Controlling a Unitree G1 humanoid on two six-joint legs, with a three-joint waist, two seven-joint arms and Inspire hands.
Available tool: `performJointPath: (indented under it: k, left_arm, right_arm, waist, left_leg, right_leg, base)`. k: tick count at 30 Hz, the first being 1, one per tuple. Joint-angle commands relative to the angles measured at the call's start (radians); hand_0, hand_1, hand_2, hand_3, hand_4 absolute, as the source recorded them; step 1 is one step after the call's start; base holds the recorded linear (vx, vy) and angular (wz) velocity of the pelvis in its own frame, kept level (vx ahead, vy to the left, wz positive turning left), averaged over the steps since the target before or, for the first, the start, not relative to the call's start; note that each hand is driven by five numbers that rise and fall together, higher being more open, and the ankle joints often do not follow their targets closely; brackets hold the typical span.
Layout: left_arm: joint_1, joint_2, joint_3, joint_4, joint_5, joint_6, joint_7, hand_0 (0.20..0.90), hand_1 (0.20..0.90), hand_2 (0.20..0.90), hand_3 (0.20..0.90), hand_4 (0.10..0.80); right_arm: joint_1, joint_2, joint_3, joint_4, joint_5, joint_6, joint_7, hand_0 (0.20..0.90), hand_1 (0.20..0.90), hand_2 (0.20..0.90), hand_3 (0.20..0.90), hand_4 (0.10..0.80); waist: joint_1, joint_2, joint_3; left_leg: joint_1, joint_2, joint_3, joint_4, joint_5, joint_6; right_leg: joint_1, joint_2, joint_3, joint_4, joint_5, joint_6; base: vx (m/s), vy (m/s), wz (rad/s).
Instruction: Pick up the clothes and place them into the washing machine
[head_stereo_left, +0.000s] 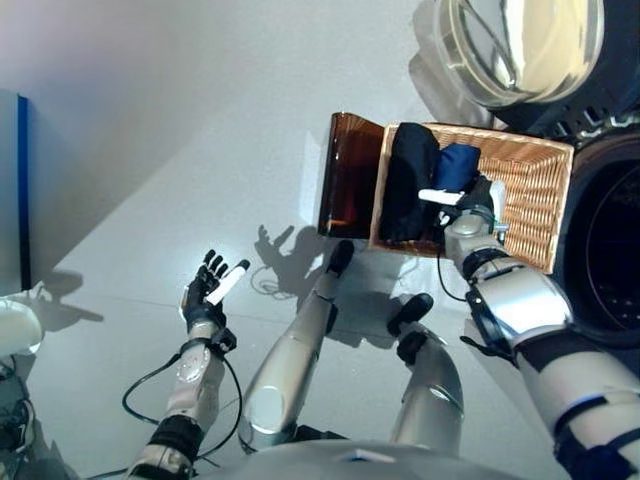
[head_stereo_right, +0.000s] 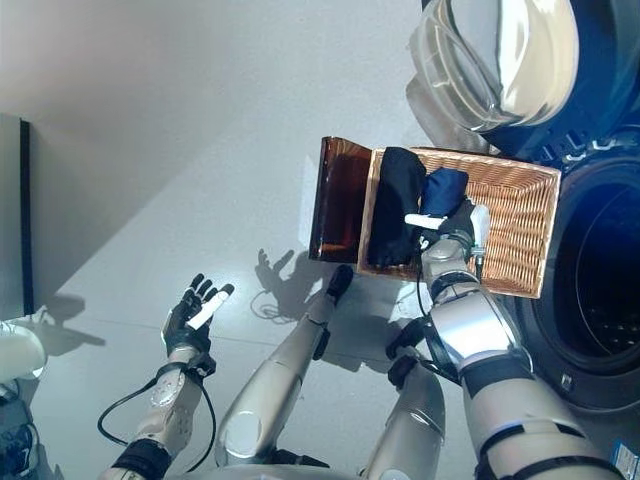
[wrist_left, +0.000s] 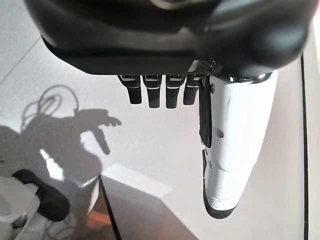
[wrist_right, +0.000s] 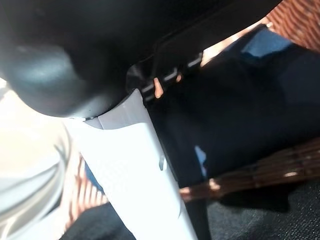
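Observation:
A wicker basket (head_stereo_left: 540, 190) stands on the grey floor beside the washing machine (head_stereo_left: 610, 250). In it lie a black garment (head_stereo_left: 410, 180), draped over the near-left end, and a blue garment (head_stereo_left: 458, 165) beside it. My right hand (head_stereo_left: 478, 205) reaches into the basket and rests on the clothes, its white-covered thumb (wrist_right: 135, 165) sticking out over the dark cloth (wrist_right: 240, 110). My left hand (head_stereo_left: 205, 290) hangs open over bare floor at the lower left, holding nothing, fingers (wrist_left: 152, 92) straight.
The washer's round door (head_stereo_left: 520, 45) stands open above the basket, and the dark drum opening is at the right edge. A glossy brown panel (head_stereo_left: 350, 185) adjoins the basket's left end. A blue-edged panel (head_stereo_left: 22, 190) and a white object (head_stereo_left: 15, 325) sit far left.

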Motion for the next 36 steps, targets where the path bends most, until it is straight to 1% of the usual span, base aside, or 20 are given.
performJointPath:
  k: [1, 4, 9, 12, 16, 21, 24, 32, 36]
  left_arm:
    - [0.021, 0.058, 0.032, -0.019, 0.018, -0.085, 0.035, 0.9, 0.9, 0.9, 0.9, 0.8]
    - [0.024, 0.061, 0.033, 0.028, 0.015, -0.084, 0.035, 0.9, 0.9, 0.9, 0.9, 0.8]
    - [0.037, 0.059, 0.023, 0.023, 0.011, -0.083, 0.028, 0.9, 0.9, 0.9, 0.9, 0.8]
    - [0.041, 0.057, 0.02, 0.016, 0.012, -0.083, 0.025, 0.9, 0.9, 0.9, 0.9, 0.8]
    - [0.045, 0.053, 0.018, 0.053, 0.011, -0.079, 0.02, 0.9, 0.9, 0.9, 0.9, 0.8]
    - [0.054, 0.055, 0.006, 0.046, 0.028, -0.091, 0.048, 0.9, 0.9, 0.9, 0.9, 0.8]
    - [0.06, 0.061, 0.001, 0.034, 0.043, -0.095, 0.064, 0.9, 0.9, 0.9, 0.9, 0.8]
    - [0.065, 0.06, -0.005, 0.038, 0.035, -0.1, 0.064, 0.9, 0.9, 0.9, 0.9, 0.8]
    - [0.057, 0.057, -0.01, 0.026, 0.022, -0.106, 0.069, 0.9, 0.9, 0.9, 0.9, 0.8]
  right_arm:
    - [-0.083, -0.048, 0.016, -0.017, -0.027, -0.019, -0.047, 0.9, 0.9, 0.9, 0.9, 0.8]
    - [-0.087, -0.054, 0.019, -0.022, -0.034, -0.018, -0.052, 0.9, 0.9, 0.9, 0.9, 0.8]
    - [-0.076, -0.068, 0.02, -0.015, -0.051, -0.012, -0.06, 0.9, 0.9, 0.9, 0.9, 0.8]
    - [-0.069, -0.075, 0.018, -0.013, -0.055, -0.013, -0.061, 0.9, 0.9, 0.9, 0.9, 0.8]
    - [-0.073, -0.088, 0.021, 0.004, -0.076, -0.008, -0.079, 0.9, 0.9, 0.9, 0.9, 0.8]
    - [-0.059, -0.076, 0.014, 0.008, -0.137, 0.002, -0.188, 0.9, 0.9, 0.9, 0.9, 0.8]
    - [-0.038, -0.066, 0.008, 0.0, -0.161, 0.007, -0.221, 0.9, 0.9, 0.9, 0.9, 0.8]
    - [-0.039, -0.067, 0.024, 0.008, -0.177, 0.021, -0.21, 0.9, 0.9, 0.9, 0.9, 0.8]
    - [-0.041, -0.059, 0.031, 0.004, -0.178, 0.021, -0.214, 0.9, 0.9, 0.9, 0.9, 0.8]
  waist:
    - [0.019, 0.043, 0.009]
    - [0.006, 0.038, 0.005]
    - [-0.008, 0.034, 0.005]
    - [-0.011, 0.035, 0.008]
    - [-0.018, 0.039, 0.007]
    - [-0.031, 0.044, 0.008]
    - [-0.036, 0.048, 0.002]
    - [-0.036, 0.046, 0.001]
    - [-0.037, 0.046, 0.017]
  left_leg:
    - [-0.015, -0.018, 0.055, 0.049, -0.091, -0.042]
    - [-0.001, -0.014, 0.065, 0.043, -0.092, -0.041]
    - [0.011, -0.009, 0.071, 0.038, -0.092, -0.04]
    - [0.006, -0.01, 0.076, 0.042, -0.09, -0.04]
    - [0.004, -0.011, 0.075, 0.041, -0.088, -0.039]
    - [0.01, -0.011, 0.082, 0.037, -0.089, -0.037]
    - [0.012, -0.012, 0.084, 0.035, -0.092, -0.036]
    - [0.002, -0.013, 0.086, 0.037, -0.094, -0.032]
    - [-0.015, -0.02, 0.083, 0.052, -0.097, -0.031]
  right_leg:
    - [0.141, 0.045, 0.012, -0.1, 0.001, -0.009]
    - [0.146, 0.046, 0.024, -0.112, 0.012, -0.008]
    - [0.153, 0.049, 0.038, -0.127, 0.023, -0.008]
    - [0.151, 0.049, 0.042, -0.129, 0.025, -0.009]
    - [0.142, 0.051, 0.045, -0.125, 0.023, -0.011]
    - [0.142, 0.052, 0.052, -0.128, 0.029, -0.009]
    - [0.144, 0.051, 0.055, -0.131, 0.031, -0.008]
    - [0.141, 0.047, 0.056, -0.141, 0.041, -0.001]
    - [0.133, 0.046, 0.049, -0.132, 0.037, 0.0]
  base:
    - [0.001, 0.056, -0.06]
    - [-0.007, 0.047, -0.07]
    - [-0.02, 0.022, -0.18]
    - [-0.019, -0.001, -0.09]
    - [-0.012, -0.002, -0.05]
    - [0.0, 0.0, 0.0]
    - [0.0, 0.0, 0.0]
    - [0.0, 0.0, 0.0]
    - [0.0, 0.0, 0.0]
